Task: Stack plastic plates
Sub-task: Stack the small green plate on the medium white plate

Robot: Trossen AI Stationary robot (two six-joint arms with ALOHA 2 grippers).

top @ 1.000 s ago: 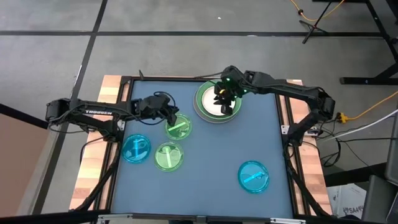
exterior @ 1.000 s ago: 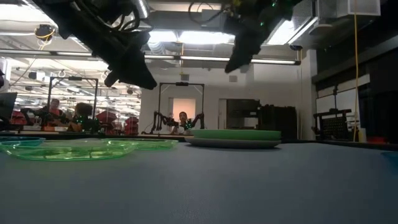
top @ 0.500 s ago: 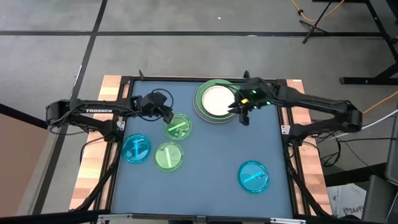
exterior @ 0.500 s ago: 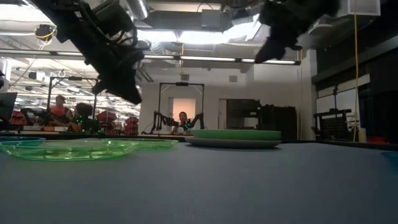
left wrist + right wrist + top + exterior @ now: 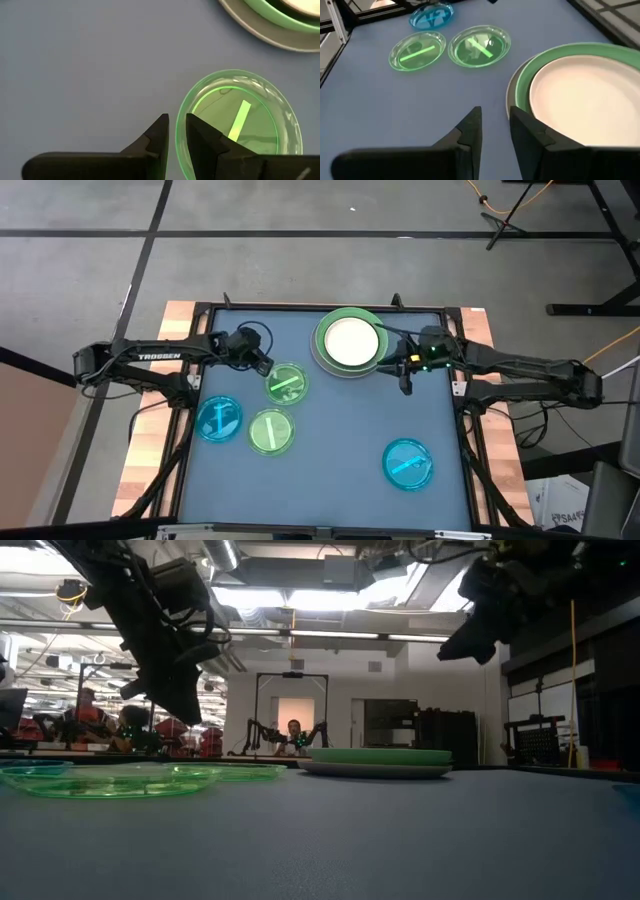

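A stack stands at the table's far middle: the small white plate (image 5: 350, 341) lies on the large light green plate (image 5: 327, 328), which lies on the large grey plate (image 5: 318, 358). No black plate shows. Two translucent green plates (image 5: 287, 383) (image 5: 271, 431) and one translucent blue plate (image 5: 219, 419) lie flat on the left. A second blue plate (image 5: 408, 463) lies near right. My left gripper (image 5: 262, 364) hovers just left of the farther green plate (image 5: 240, 120), open by a narrow gap. My right gripper (image 5: 403, 377) hovers right of the stack (image 5: 590, 95), open narrowly.
The blue-grey table top (image 5: 340, 460) has free room in its near middle and between the stack and the near-right blue plate. A black frame (image 5: 455, 380) rims the table. In the low view people sit in the room far behind (image 5: 100, 725).
My right gripper has drawn away from above the stack toward the table's right edge, and the white plate it covered now shows on top. My left gripper has pulled back a little toward the left edge, away from the farther green plate. No plate has moved.
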